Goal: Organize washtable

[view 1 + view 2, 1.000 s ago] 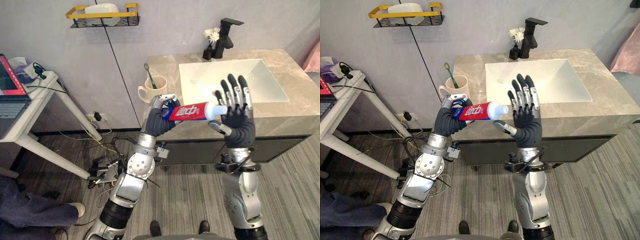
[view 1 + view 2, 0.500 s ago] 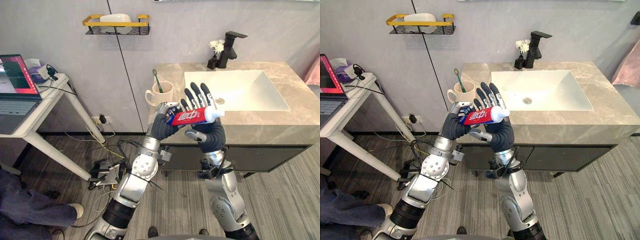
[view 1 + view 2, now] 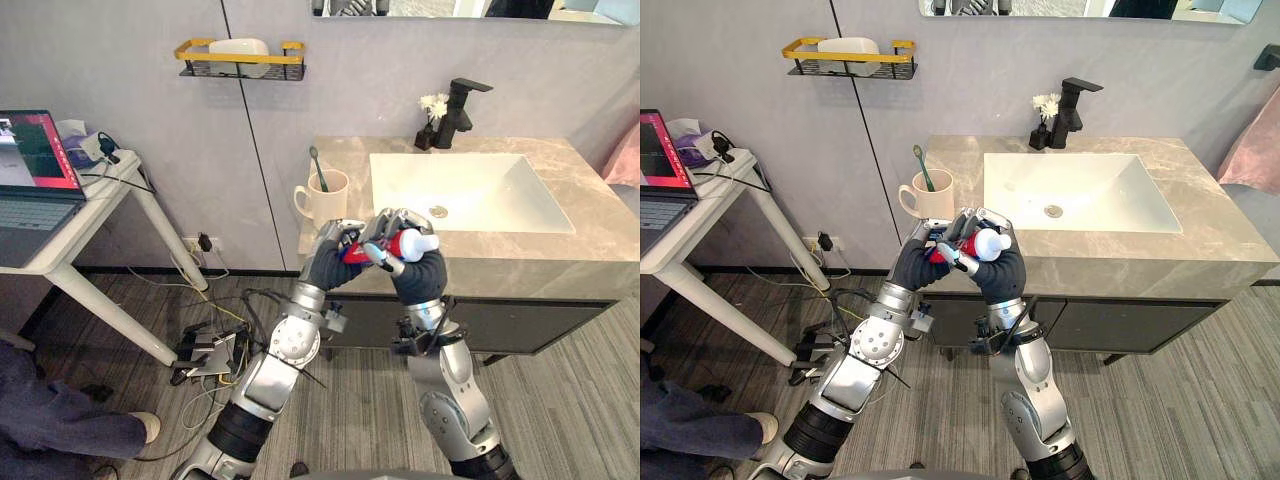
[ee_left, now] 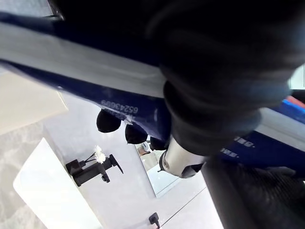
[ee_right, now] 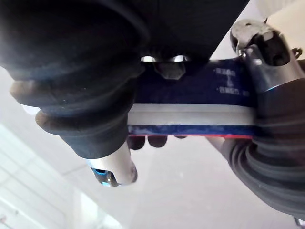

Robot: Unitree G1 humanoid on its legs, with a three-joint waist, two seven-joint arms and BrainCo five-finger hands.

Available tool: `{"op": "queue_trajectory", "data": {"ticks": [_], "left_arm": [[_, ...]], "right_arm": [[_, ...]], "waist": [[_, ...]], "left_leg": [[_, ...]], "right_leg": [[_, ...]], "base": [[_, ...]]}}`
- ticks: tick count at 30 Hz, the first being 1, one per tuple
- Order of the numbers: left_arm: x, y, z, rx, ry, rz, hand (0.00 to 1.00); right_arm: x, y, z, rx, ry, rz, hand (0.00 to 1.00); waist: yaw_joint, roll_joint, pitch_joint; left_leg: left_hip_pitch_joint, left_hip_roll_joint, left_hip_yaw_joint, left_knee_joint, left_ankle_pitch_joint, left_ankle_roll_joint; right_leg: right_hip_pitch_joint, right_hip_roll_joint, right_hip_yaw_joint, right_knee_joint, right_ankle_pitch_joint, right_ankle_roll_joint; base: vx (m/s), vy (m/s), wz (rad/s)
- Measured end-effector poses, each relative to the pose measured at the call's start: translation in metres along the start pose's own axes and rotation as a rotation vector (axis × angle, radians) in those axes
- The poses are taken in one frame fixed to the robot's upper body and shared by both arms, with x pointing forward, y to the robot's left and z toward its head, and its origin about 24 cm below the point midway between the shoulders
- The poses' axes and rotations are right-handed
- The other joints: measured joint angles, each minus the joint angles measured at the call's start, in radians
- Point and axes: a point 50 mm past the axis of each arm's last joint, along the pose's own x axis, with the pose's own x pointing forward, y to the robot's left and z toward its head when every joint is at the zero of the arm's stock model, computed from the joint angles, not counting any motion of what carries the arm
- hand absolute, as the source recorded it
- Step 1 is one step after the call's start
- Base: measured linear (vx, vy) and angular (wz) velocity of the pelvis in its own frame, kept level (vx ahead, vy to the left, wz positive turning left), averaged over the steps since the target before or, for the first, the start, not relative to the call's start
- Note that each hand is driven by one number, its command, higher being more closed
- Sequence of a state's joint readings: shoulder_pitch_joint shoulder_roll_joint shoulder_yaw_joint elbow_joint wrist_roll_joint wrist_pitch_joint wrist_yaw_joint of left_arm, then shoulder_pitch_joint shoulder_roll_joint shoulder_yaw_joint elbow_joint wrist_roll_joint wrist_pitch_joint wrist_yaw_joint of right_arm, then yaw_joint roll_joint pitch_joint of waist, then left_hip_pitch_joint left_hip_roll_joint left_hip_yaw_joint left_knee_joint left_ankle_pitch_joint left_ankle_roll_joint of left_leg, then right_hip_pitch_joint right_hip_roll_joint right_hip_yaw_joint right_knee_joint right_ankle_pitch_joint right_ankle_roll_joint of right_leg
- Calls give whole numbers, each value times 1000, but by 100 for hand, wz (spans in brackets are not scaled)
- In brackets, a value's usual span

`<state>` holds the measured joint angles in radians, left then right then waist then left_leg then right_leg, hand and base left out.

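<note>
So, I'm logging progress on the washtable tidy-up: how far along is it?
Done: the toothbrush stands in the mug on the counter. In hand: left hand and right hand are curled round the toothpaste tube before the counter edge. Left: the tube is not yet put down.

This is a washroom corner set up inside a workroom. A grey marble-look vanity counter point(image 3: 590, 235) carries a white rectangular sunken basin point(image 3: 470, 190), a black angular tap point(image 3: 462, 98) and a cream ceramic mug point(image 3: 328, 198) holding a green toothbrush point(image 3: 317, 168), all below a wall mirror's lower edge point(image 3: 450, 8). Beside it, a white table point(image 3: 70, 242) bears an open laptop point(image 3: 30, 180), and loose cables point(image 3: 215, 350) tangle on the grey wood-look floor point(image 3: 560, 400).
</note>
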<state>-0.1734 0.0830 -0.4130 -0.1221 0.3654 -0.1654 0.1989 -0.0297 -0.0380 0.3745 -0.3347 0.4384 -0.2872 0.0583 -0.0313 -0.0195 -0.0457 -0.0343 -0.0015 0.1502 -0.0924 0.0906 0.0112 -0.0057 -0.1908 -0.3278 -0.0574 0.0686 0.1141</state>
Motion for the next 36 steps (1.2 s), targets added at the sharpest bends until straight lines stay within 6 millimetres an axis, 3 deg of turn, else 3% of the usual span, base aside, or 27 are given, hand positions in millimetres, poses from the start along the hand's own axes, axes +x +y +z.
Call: {"op": "queue_trajectory", "data": {"ticks": [7,8,18,21,22,27,31,36], "left_arm": [[-1,-4,-3,-5,8,-17,100],[-2,-5,-3,-6,9,-17,0],[-3,5,-14,3,60,34,0],[-9,19,-23,17,106,111,0],[-13,32,-30,35,142,164,0],[-18,35,-32,34,159,180,0],[-40,40,-36,11,218,228,0],[-66,38,-48,-13,317,235,0]], "right_arm": [[1,1,-2,-19,-1,-21,100],[1,2,-2,-33,-1,-24,100],[10,-12,11,-226,-64,-90,100],[18,-24,25,-313,-130,-135,100],[27,-38,44,-392,-215,-204,100],[40,-37,57,-427,-282,-173,100],[80,-42,82,-508,-395,-159,100],[118,-54,107,-608,-450,-167,100]], "waist": [[3,0,0],[3,0,0],[19,0,0],[20,1,-1],[28,1,-1],[43,2,-2],[56,2,-2],[103,2,-1]], "left_leg": [[1,1,4,0,0,0],[1,1,5,0,0,0],[3,2,6,0,0,0],[3,2,5,0,0,0],[3,1,1,0,0,0],[5,0,-4,0,0,0],[6,-2,-27,0,8,-2],[2,-2,-65,-8,20,-4]], "right_leg": [[-1,1,3,0,0,0],[-1,1,4,0,0,0],[1,2,6,0,0,0],[2,2,6,0,0,0],[5,1,2,0,0,0],[11,1,-3,0,0,0],[24,0,-26,1,-1,-1],[34,-1,-62,17,-16,0]], "base": [[0,0,0],[0,0,0],[0,0,0],[0,0,1],[0,0,5],[0,0,2],[-16,2,18],[-32,2,23]]}}
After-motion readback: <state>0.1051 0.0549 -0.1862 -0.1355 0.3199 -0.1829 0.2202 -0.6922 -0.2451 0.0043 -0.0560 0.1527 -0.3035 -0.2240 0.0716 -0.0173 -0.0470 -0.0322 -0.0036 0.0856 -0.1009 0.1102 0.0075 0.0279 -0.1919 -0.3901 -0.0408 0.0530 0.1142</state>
